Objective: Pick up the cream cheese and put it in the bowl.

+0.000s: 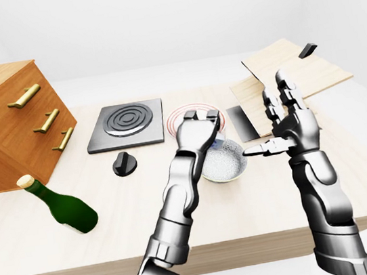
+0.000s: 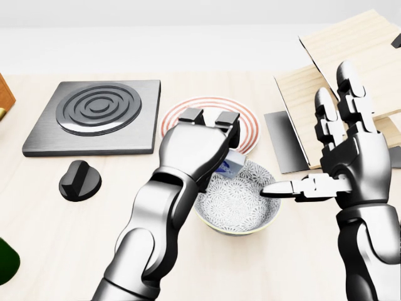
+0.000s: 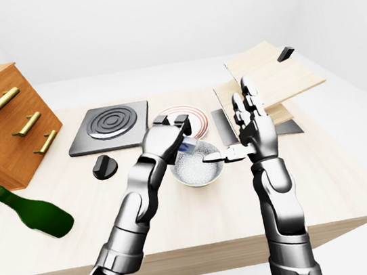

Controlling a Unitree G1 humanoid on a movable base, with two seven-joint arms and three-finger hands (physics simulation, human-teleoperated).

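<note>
Left hand [image 2: 199, 145] pinches the cheese [image 2: 229, 165] over the bowl's [image 2: 250, 221] far rim, right hand [image 2: 348, 160] splayed empty; letting go here might drop it outside.

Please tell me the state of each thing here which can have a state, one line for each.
left hand: shut on the cream cheese, over the bowl
right hand: open, holds nothing
bowl: upright, empty
plate: empty
bottle: standing upright, corked
drawers: shut

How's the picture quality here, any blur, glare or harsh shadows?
Head view: sharp, evenly lit, soft shadows only; a pale sheen on the burner; the left hand hides most of the cream cheese. Eye views: also sharp, wider, with faint shadows under the bottle.
</note>
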